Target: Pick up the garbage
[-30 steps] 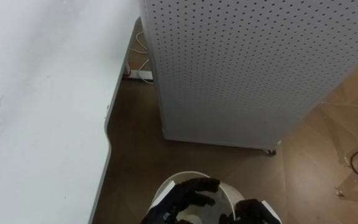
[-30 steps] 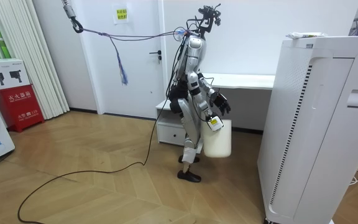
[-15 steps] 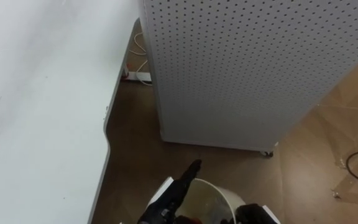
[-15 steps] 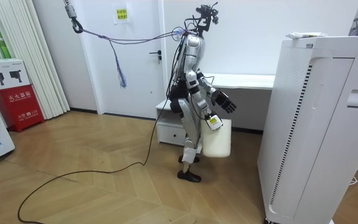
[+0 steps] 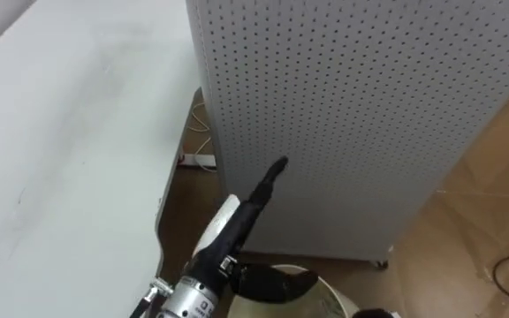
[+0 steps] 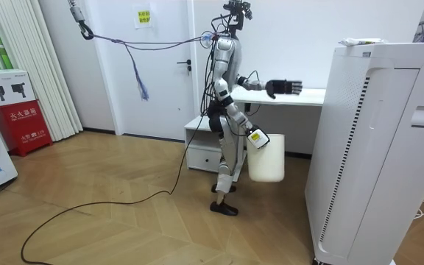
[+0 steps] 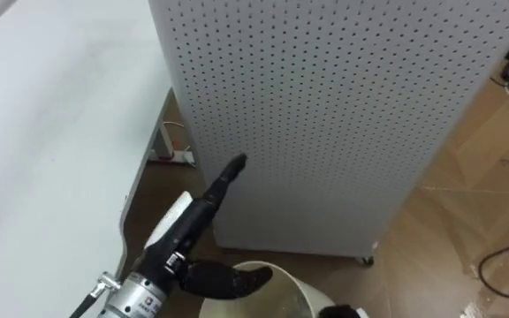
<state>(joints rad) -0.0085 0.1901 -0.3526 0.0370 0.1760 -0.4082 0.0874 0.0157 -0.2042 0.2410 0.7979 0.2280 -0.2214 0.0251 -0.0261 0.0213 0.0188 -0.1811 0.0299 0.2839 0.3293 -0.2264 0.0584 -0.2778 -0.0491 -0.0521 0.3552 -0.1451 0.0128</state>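
One left hand (image 5: pixel 237 225), fingers straight, raised near desk (image 5: pixel 78 177) edge and cabinet (image 5: pixel 352 115).

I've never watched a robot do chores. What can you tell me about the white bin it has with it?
The white bin is a tall, plain, plastic-looking container with a round open top and no lid. It is upright in front of the robot, beside the white table, and seems to hang clear of the wooden floor. The right hand is at its top edge. Its contents are hidden.
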